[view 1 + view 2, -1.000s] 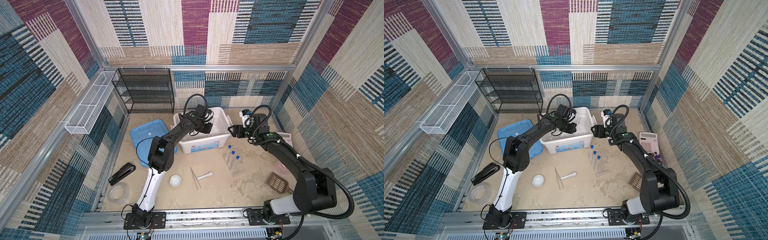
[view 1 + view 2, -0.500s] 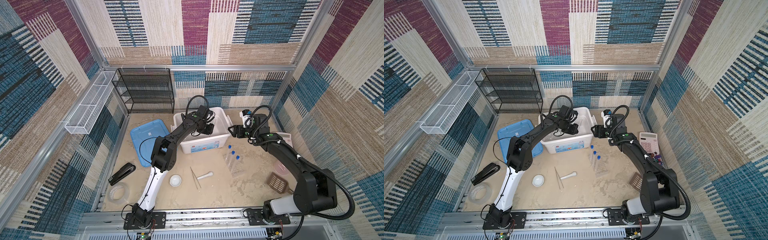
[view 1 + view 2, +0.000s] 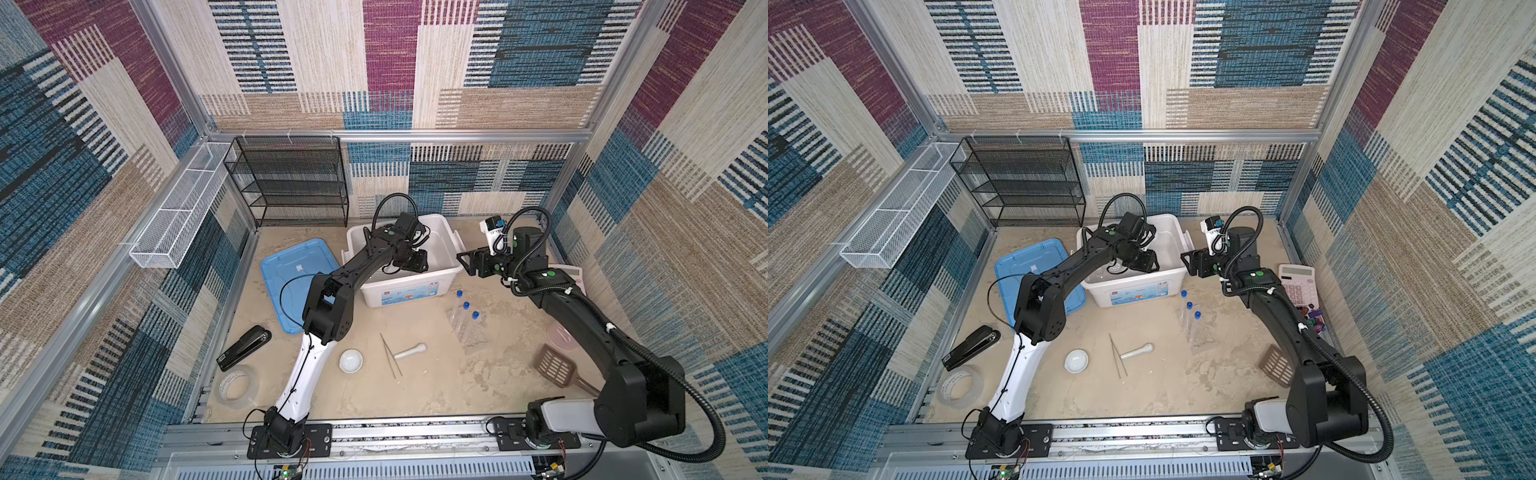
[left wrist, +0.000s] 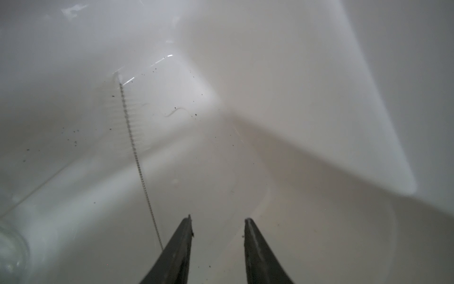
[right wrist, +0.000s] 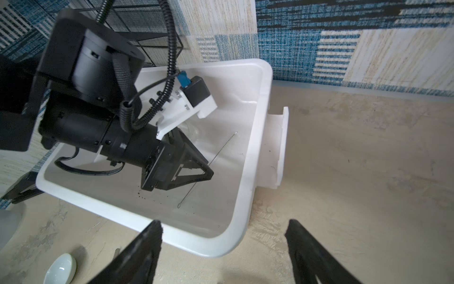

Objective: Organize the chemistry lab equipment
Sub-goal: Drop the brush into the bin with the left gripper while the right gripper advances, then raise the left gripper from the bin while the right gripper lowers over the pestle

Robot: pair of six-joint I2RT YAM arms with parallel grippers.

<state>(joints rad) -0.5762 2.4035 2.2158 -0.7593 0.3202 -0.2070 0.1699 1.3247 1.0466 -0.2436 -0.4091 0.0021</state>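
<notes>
Left jaws are standing part-open, empty, just beside the thin rod (image 4: 134, 152) in the bin (image 3: 374, 297); right jaws gaping, empty, so the tubes (image 3: 465, 316) are likely next.

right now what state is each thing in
white bin, lid off
blue lid, lying flat beside it
left gripper, open, empty, inside the bin
right gripper, open, empty, beside the bin
thin rod, lying loose in the bin
three tubes, caps on
small white bowl, upright, empty
pestle, lying outside the bowl

Smooth, glossy plastic forms the white bin (image 5: 250, 157), its floor flecked with dark grit. The thin rod (image 4: 137, 157) is twisted metal wire, finely ridged. The bench (image 3: 436, 395) is matt and rough; the small white bowl (image 3: 351, 360) is glossy.
</notes>
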